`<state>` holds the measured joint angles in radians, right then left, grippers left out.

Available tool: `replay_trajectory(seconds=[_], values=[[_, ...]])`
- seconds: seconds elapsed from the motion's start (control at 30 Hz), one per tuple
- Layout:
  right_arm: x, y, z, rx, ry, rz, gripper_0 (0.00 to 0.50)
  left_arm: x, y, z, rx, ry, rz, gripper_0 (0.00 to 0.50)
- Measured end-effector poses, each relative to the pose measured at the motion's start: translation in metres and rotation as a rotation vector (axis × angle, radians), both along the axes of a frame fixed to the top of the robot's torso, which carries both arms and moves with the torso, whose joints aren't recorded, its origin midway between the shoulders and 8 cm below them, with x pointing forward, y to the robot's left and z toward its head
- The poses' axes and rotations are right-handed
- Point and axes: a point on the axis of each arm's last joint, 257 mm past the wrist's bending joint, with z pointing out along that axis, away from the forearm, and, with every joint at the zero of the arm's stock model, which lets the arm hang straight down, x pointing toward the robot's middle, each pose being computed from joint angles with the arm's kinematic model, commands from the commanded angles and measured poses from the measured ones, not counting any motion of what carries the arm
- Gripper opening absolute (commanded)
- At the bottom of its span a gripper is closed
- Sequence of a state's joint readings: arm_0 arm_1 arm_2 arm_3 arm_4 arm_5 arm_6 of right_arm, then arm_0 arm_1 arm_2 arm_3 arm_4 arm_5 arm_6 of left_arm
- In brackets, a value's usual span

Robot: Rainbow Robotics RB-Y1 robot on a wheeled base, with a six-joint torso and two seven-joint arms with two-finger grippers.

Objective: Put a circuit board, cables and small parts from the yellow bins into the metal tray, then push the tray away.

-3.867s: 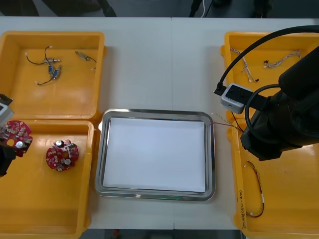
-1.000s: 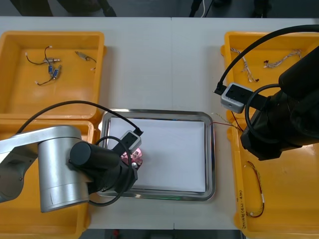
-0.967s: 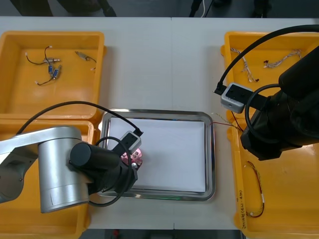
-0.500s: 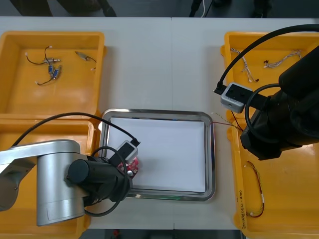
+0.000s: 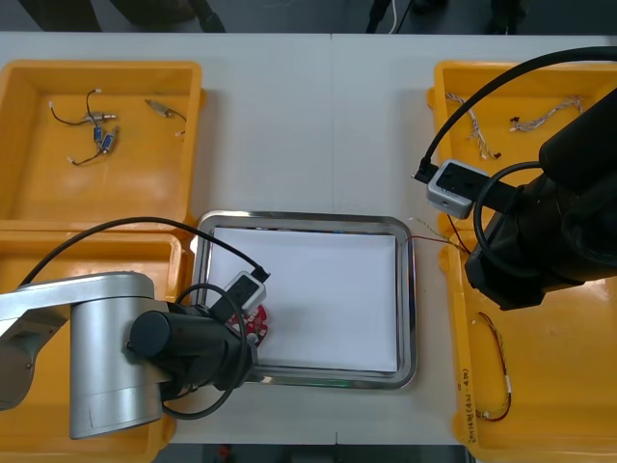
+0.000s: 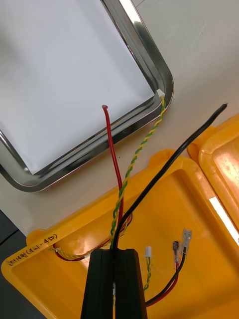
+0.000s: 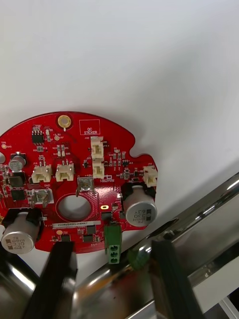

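Fingers of the left gripper (image 7: 110, 249) stand apart, holding nothing, at the near left corner of the metal tray (image 5: 410, 289). Just past their tips we see the round red circuit board (image 7: 74, 184) lying flat on the tray's white inside, close to the shiny rim. Farther right, the right gripper (image 6: 115, 254) hangs over the near right yellow bin (image 5: 569, 386), its jaws clamped on a bundle of cables (image 6: 130, 167), red, black and twisted yellow-green. At the far side we see black cables (image 5: 60, 118) and small metal parts (image 5: 104, 140) in the far left bin (image 5: 29, 145).
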<state>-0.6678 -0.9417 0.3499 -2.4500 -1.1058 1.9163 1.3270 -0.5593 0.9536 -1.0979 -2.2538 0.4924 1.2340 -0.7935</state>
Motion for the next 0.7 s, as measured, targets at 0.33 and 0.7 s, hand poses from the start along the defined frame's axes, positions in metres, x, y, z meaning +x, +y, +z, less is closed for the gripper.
replay_trajectory(seconds=[0.33,0.7], values=[[0.0,0.0,0.0,0.0,0.0,0.0,0.0,0.003,-0.006,0.003,-0.02,-0.016,-0.009,0.5],[-0.001,0.005,-0.001,-0.02,0.004,0.027,0.0,0.011,-0.009,0.015,-0.056,-0.018,0.017,0.5]])
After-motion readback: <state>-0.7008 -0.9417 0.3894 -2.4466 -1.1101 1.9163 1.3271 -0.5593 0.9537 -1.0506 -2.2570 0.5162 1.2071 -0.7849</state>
